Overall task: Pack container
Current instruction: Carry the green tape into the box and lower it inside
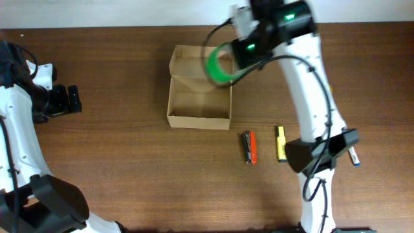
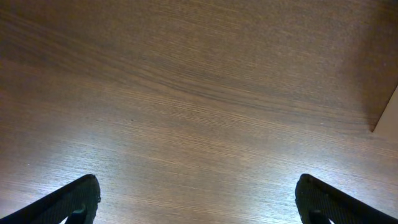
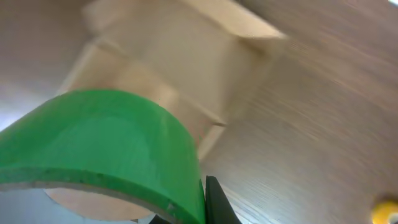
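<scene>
The right gripper (image 1: pixel 234 60) is clenched on a green tape roll (image 1: pixel 217 65), carried clear of the table (its wrist view is blurred, showing the roll's broad green band close up and one dark finger (image 3: pixel 214 202) beside it). The roll hangs over the back rim of the container (image 1: pixel 199 122), near the box's 2 o'clock corner, partly above the opening and partly above the wall. The box sits open at the table's centre, its lid flap (image 1: pixel 194 61) folded back on the 12 o'clock side, and the floor that shows is bare. By that, I judge packing has barely begun: nothing is inside yet, and this roll would be the first item. Waiting on the table (image 1: pixel 116 162) at 4 o'clock from the box are a red-and-black tool (image 1: pixel 250 147), a yellow item (image 1: pixel 281 143) beyond it, and a blue-and-white pen-like thing (image 1: pixel 354 157) partly hidden by the arm. The main edge to mind is the back edge by the lid flap, directly under the roll; shifting toward 7 o'clock before lowering would clear it, and the cavity looks roomy enough. The left gripper (image 1: pixel 65 100) rests well away at 9 o'clock, fingers spread over bare wood, holding nothing.
</scene>
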You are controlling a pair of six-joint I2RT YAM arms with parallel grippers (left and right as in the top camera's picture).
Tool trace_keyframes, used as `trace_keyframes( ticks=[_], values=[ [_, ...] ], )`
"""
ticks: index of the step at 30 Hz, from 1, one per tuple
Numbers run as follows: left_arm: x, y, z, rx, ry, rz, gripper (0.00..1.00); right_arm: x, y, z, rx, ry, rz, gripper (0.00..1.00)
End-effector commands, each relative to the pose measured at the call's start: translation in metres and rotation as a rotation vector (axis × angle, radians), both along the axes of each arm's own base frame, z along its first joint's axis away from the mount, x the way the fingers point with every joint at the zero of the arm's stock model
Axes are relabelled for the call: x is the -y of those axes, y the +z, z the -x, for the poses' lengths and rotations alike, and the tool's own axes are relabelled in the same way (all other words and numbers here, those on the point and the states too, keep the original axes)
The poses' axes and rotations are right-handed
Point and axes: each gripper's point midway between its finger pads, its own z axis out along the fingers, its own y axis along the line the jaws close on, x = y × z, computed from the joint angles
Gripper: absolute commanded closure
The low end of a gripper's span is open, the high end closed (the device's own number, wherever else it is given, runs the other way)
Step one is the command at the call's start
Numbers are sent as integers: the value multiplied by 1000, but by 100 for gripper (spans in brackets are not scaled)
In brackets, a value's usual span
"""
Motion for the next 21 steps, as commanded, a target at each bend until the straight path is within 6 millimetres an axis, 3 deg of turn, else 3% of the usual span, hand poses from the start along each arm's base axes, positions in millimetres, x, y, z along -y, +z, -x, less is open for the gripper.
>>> trace_keyframes(
  ticks=[1,6,14,21],
  values=[
    [1,4,0,15,-20,2,0,-31,3,14,25,116,6,96],
    [1,4,0,15,-20,2,0,-51,-24,32,-36,181,65,96],
    [1,4,0,15,-19,3,0,-62,-89,35,-86,225,186,97],
    [1,4,0,15,-19,3,0,-79,-100,31,-44,352,167,96]
  ],
)
